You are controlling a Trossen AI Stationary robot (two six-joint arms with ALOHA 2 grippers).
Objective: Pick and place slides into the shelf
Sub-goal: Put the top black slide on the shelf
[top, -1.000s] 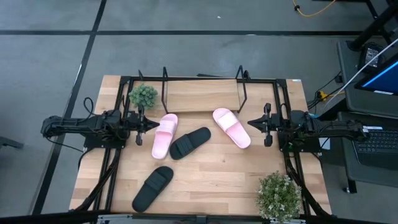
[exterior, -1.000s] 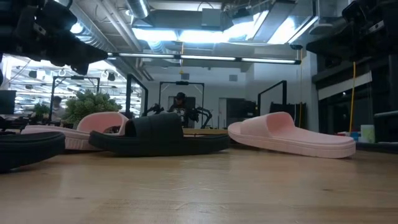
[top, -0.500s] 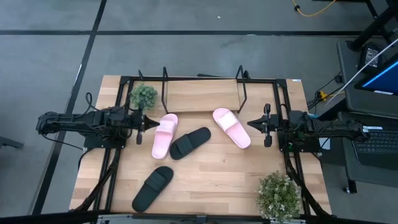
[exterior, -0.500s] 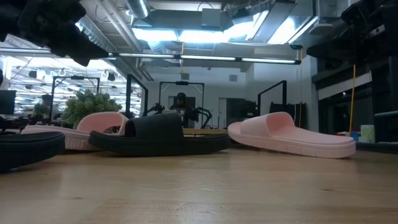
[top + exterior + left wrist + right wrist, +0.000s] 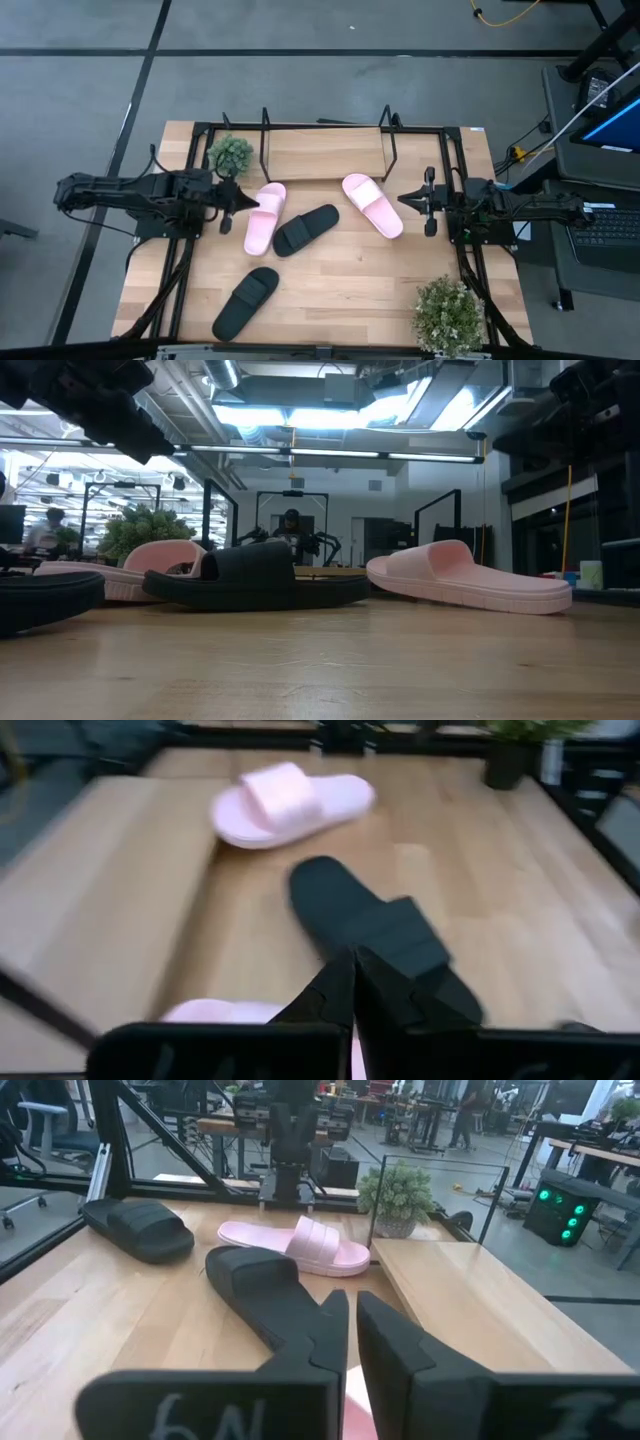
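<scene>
Four slides lie sole-down on the table. One pink slide point(image 5: 263, 217) is just right of my left gripper point(image 5: 248, 200), which hovers above the table with shut fingers point(image 5: 352, 970). The other pink slide point(image 5: 372, 205) lies just left of my right gripper point(image 5: 404, 199), also shut point(image 5: 350, 1305) and clear of it. One black slide point(image 5: 305, 229) lies between the pink ones, and another black slide point(image 5: 246, 301) is near the table's near edge. The shelf point(image 5: 325, 150), a black wire rack over a wooden board, stands at the far edge and holds no slide.
A small potted plant point(image 5: 231, 153) stands by the shelf's left end and a larger plant point(image 5: 449, 315) at the near right corner. A black frame point(image 5: 190, 170) rings the table. Bare wood shows in the near middle. People show in the room behind.
My left arm has moved: its gripper has edged a little toward the pink slide beside it. The slides and my right arm have stayed where they were.
</scene>
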